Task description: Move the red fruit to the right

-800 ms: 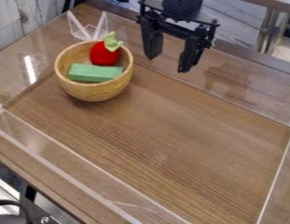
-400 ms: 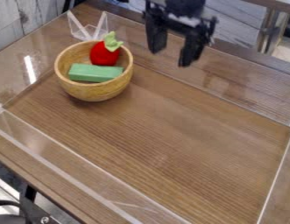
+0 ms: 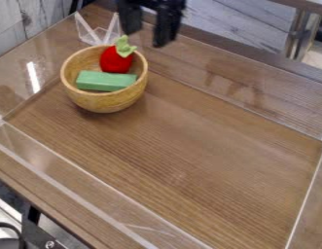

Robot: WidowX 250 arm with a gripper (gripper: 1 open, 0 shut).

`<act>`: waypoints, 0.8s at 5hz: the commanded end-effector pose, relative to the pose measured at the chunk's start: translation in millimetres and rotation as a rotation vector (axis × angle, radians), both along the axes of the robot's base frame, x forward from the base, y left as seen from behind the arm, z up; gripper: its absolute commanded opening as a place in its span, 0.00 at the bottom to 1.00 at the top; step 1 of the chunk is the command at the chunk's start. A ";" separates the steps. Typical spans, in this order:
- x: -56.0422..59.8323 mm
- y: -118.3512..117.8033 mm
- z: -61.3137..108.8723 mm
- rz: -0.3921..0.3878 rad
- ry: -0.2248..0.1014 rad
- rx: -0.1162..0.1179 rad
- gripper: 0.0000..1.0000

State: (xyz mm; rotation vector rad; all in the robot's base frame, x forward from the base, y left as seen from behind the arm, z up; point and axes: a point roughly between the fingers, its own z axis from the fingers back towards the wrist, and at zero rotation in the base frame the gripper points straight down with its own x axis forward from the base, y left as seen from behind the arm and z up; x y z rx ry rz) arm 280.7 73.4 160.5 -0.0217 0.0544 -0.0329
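The red fruit [image 3: 118, 58] sits inside the tan bowl [image 3: 86, 97] near the table's [image 3: 190, 136] far left corner, leaning against the bowl's far wall with its pale green leafy top pointing up and slightly toward the far edge. Beside it in the same bowl, on the near side, lies a flat green block [image 3: 103, 81]; the two look to be touching or just about.

The claw [image 3: 148, 29] hangs at the table's far edge, pointing down, with its dark fingers spread wide and nothing between them. The fruit lies below it and a little toward the left and near side: the claw is nearly over the bowl's far rim, not yet centred on the fruit. Closing that small offset and then coming down is what the pickup seems to call for. The fruit is roundish, so its long axis matters little; the leafy tip gives the only clear orientation.

The upper part of the claw and the arm are cut off by the top of the picture. Only parts of the fingers show, and their tips are somewhat blurred, so how high they stand above the fruit is hard to judge. The fruit's far side is hidden.
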 end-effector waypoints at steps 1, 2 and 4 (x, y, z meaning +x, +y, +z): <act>-0.5 28.6 23.7 0.079 -0.062 0.024 1.00; 1.1 39.0 20.3 0.135 -0.051 0.023 1.00; -7.1 61.6 -19.5 0.058 -0.023 0.005 1.00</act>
